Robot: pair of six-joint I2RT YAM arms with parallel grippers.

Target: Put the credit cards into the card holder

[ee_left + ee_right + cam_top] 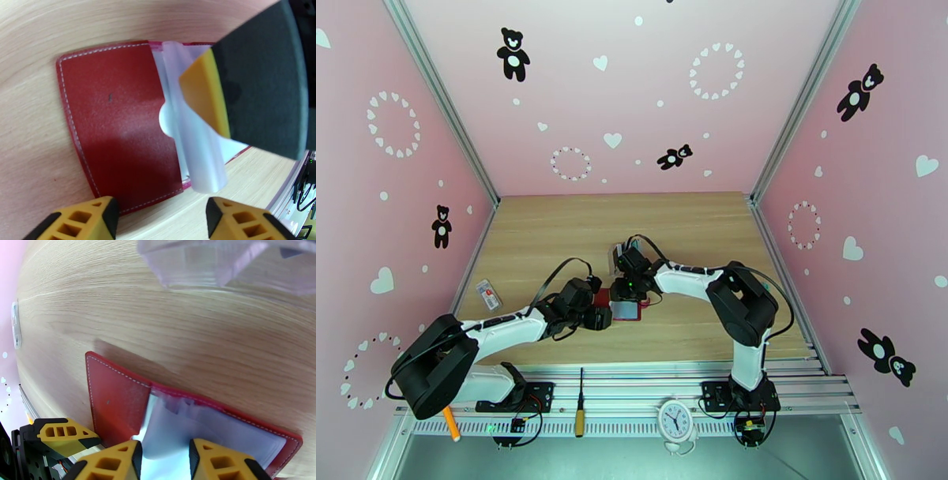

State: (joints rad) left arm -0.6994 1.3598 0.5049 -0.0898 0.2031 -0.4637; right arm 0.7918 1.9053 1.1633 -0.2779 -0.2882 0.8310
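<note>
The dark-red card holder lies open on the wooden table, its grey see-through pockets fanned out over the right half. My left gripper hovers open at the holder's near edge, nothing between its fingers. My right gripper stands over the pockets with its fingers a little apart and a pale pocket leaf curling up between them. One of its fingers presses down on the pockets. In the top view both grippers meet over the holder. The credit cards are hidden or out of view.
A clear plastic slotted rack stands just behind the right gripper, its base close to the holder. A small flat white-and-red item lies near the left wall. A screwdriver, an orange pen and a small clock rest on the front rail.
</note>
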